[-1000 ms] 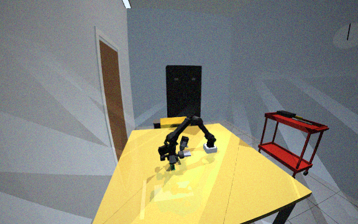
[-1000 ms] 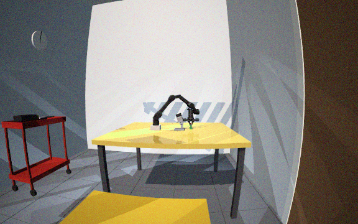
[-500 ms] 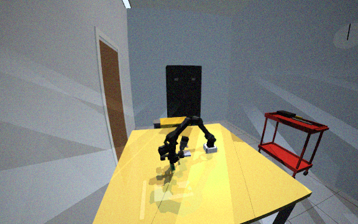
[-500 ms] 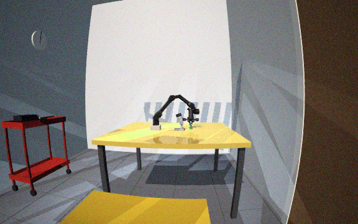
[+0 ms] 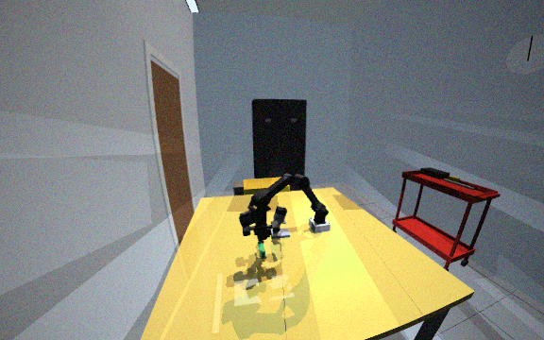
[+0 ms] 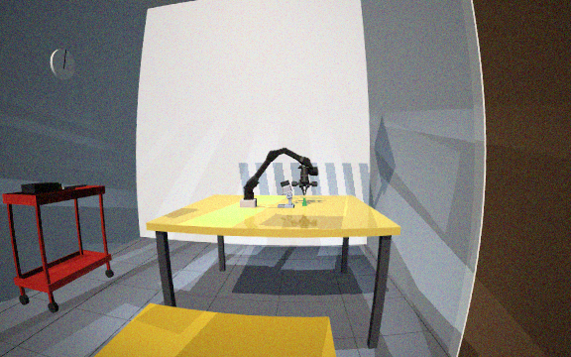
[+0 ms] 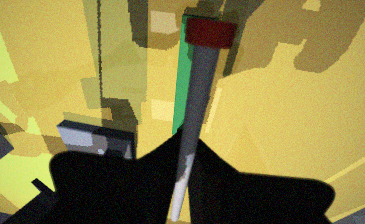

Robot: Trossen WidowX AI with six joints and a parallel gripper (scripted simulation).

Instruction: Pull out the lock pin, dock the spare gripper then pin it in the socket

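Red caps one end of the pin [image 7: 210,32], and its long grey shaft runs between the two black fingers of the claw [image 5: 261,240] [image 6: 304,193] [image 7: 185,136]. The claw is closed on that shaft, gripping it partway along, with the red head out on one side of the fingers and the pale, thin tip out on the other. In the top and exterior views the pin is too small to make out.

The claw points down over the yellow table [image 5: 348,264] [image 6: 266,230] [image 7: 283,125]. Beneath it stands a green piece [image 5: 262,249] [image 6: 304,202] [image 7: 182,85], which shows behind the pin in the wrist view; whether the two touch there, I cannot tell. The socket itself cannot be picked out.

Just beside the claw, on the side toward the arm's white base [image 5: 319,227] [image 6: 248,203], a small stand rests its grey foot [image 5: 280,233] [image 6: 285,205] [image 7: 75,136] on the table. A dark block [image 5: 279,214] [image 6: 285,183] sits tilted at the top of this stand, apart from the green piece. The black arm [image 5: 263,195] [image 6: 263,167] arches over from its base to the claw. Well apart from the claw, beyond the base, is a red cart [image 5: 470,194] [image 6: 20,199].
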